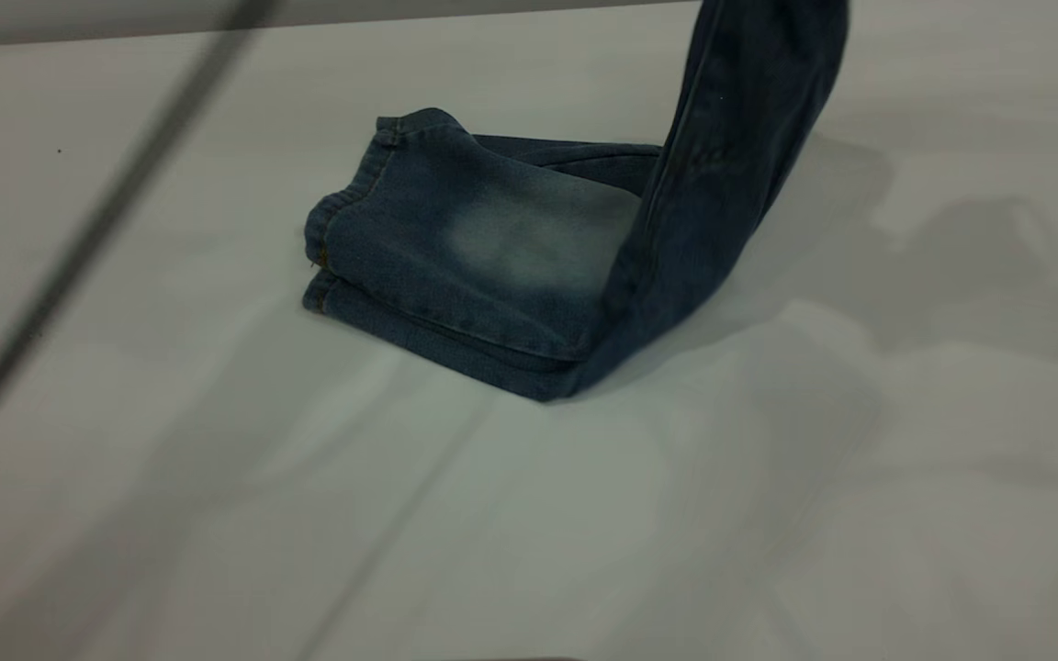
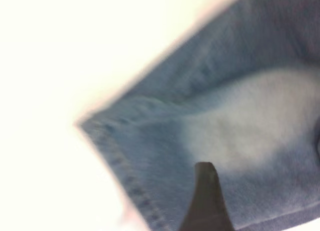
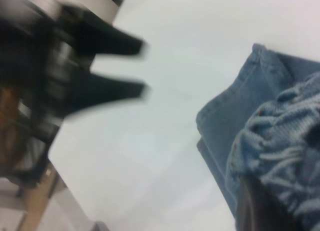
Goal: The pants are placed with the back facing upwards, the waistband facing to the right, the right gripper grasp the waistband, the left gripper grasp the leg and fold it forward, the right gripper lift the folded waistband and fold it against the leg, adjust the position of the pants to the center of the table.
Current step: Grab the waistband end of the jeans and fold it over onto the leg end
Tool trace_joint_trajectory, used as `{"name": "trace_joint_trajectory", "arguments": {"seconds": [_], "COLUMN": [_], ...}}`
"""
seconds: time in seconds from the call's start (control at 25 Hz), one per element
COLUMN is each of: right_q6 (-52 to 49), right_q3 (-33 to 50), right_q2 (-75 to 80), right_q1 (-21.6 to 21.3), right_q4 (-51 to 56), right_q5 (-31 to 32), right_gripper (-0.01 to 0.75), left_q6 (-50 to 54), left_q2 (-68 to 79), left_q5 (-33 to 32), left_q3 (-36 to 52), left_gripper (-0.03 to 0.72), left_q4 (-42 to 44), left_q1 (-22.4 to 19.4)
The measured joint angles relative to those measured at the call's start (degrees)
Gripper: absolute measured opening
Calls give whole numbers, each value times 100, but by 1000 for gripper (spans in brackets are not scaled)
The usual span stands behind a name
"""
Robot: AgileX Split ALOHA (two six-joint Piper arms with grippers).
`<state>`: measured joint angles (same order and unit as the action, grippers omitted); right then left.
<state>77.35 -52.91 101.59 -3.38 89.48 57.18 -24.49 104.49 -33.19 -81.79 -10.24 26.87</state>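
The pants (image 1: 483, 257), folded once lengthwise, lie near the middle of the table (image 1: 217, 514), the faded patch of the upper leg (image 1: 529, 243) facing up and both hems stacked toward the left arm's side. The waistband (image 3: 280, 146) end rises steeply off the surface at the pile's right and runs out of the exterior view's top edge, hanging as a dark denim column above the fold line.

In the right wrist view, the ribbed elastic waistband bunches right against the right gripper (image 3: 260, 208), of which only a dark finger base shows; the cloth appears pinched there, though the fingertips are hidden by the fabric.

The left gripper (image 3: 142, 68) shows in that same view well off the hems, over bare tabletop, its two pointed fingers spread with a clear gap between them and nothing held. Its own wrist view shows one finger (image 2: 206, 201) just below the faded patch and a stitched edge of the pants.

Open white surface surrounds the pile on every side, with the widest room toward the near edge. A blurred dark cable (image 1: 106, 220) crosses the exterior view's left.
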Motion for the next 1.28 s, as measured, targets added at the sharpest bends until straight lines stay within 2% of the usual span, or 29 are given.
{"name": "trace_joint_trajectory", "arguments": {"seconds": [0.12,0.28,0.44,0.64,0.84,1.0,1.28], "right_q6": [145,828,1241,1280,1249,1213,793], "right_q3": [0,0,-168,-829,-1557,-1961,-2396], "right_q2": [0,119,496,1180,1871,2252,2454], "right_q1": [706,1664,2343,2842,3085,3344,3728], "right_q4": [194,995,1295,1321,1338,1338,1341], "right_q5": [-714,-1758,-2286,-2513,-2556,-2664,-3211], "right_gripper": [73,73,73,76,109,197,516], "left_q6": [153,204,216,263,439,462,467], "left_q2": [-656,-1290,-1841,-2210,-2225,-2225,-2225], "left_q5": [-80,-252,-339,-441,-697,-774,-895], "left_q3": [16,23,23,23,23,23,23], "left_gripper": [496,496,496,496,496,496,496], "left_q4": [0,-72,-113,-133,-133,-133,-133], "left_q1": [-77,-72,-72,-72,-72,-72,-72]}}
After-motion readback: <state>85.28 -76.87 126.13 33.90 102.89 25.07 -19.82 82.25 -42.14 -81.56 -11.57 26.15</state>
